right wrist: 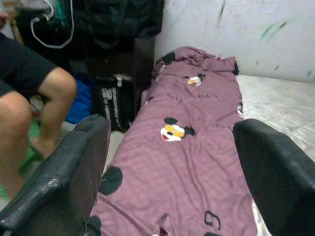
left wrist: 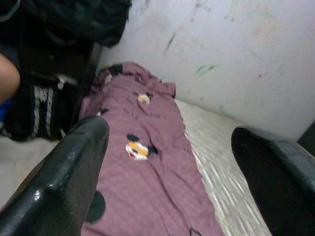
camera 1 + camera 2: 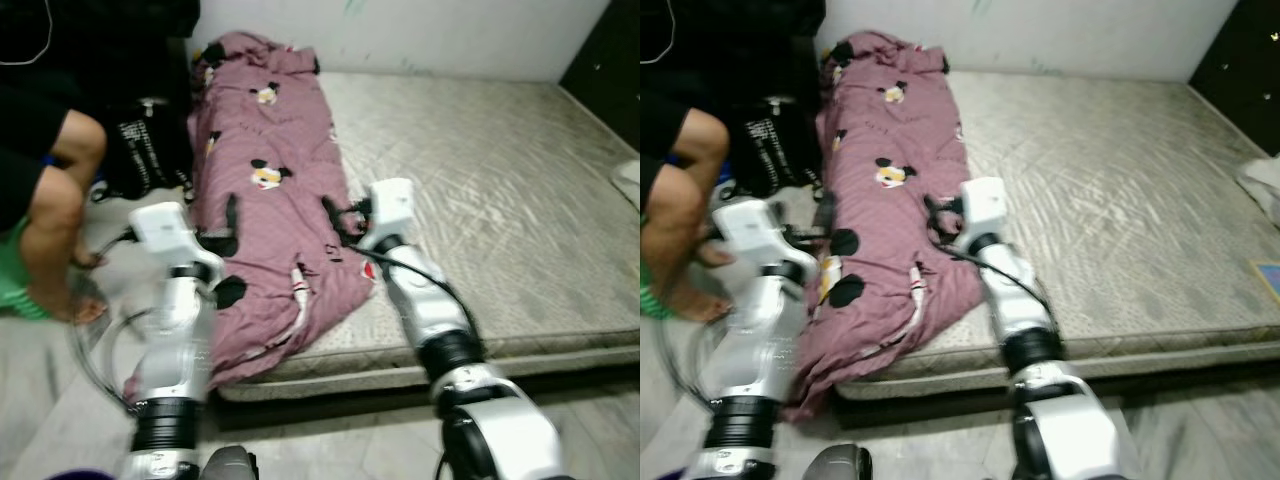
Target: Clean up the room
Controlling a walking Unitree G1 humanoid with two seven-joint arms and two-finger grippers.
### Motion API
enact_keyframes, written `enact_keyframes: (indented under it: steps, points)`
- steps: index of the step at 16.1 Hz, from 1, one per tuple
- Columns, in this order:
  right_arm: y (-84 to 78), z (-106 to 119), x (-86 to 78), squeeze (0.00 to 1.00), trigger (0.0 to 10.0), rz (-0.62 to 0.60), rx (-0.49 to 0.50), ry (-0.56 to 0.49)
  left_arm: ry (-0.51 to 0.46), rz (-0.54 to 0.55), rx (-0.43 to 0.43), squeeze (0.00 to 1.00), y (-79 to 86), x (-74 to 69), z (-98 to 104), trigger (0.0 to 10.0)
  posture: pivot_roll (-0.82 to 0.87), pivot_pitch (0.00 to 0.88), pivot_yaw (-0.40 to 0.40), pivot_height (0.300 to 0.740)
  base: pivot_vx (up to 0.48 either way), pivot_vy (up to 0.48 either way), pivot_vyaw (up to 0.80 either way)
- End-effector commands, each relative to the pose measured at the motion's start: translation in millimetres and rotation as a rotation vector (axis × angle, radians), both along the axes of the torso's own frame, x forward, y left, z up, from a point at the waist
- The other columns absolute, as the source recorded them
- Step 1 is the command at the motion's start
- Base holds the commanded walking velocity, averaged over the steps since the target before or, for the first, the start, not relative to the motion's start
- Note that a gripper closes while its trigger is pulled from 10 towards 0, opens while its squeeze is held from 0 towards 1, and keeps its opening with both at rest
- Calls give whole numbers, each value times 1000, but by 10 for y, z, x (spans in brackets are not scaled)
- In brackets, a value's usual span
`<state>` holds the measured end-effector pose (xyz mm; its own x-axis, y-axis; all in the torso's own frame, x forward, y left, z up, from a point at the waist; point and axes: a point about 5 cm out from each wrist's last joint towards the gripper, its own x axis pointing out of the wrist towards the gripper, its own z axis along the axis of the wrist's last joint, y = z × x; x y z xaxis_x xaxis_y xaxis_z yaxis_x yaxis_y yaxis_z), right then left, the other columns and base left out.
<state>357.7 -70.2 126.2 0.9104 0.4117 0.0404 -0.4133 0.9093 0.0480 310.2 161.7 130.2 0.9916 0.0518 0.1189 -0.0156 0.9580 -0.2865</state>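
A mauve blanket [image 3: 265,210] printed with cartoon mice lies lengthwise along the left side of a bare grey mattress [image 3: 480,180], its near end drooping over the mattress edge. My left gripper [image 3: 222,232] hovers over the blanket's left edge, open with nothing between its fingers. My right gripper [image 3: 338,220] is over the blanket's right edge near the middle, also open and empty. Both wrist views look along the blanket [image 1: 192,147] toward the wall, with the fingers [image 2: 74,167] spread wide apart.
A person sits at the left with bare legs [image 3: 55,210] and feet on the floor. A black bag [image 3: 140,155] with white lettering stands beside the mattress. Cable loops [image 3: 95,350] hang beside my left arm. Dark furniture [image 3: 610,70] stands at the back right.
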Motion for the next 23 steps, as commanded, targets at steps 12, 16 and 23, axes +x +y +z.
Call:
enact_keyframes:
  steps: [12, 16, 23]
  points:
    - [-126, 6, 31, 0, 10000, -36, -9, 5, -39, -68, -31, 0, -154, 11, 58, 10000, 36, 0, -78, 740, 241, 0, 0]
    - [-128, 8, 33, 0, 10000, -37, -6, 6, -28, -52, -16, 0, -137, 9, 54, 10000, 37, 0, -78, 740, 0, 0, 0]
    - [-104, -107, -90, 0, 10000, -27, -86, -21, 39, 24, 201, 0, 57, -185, -58, 10000, 57, 0, -70, 740, 0, 0, 228]
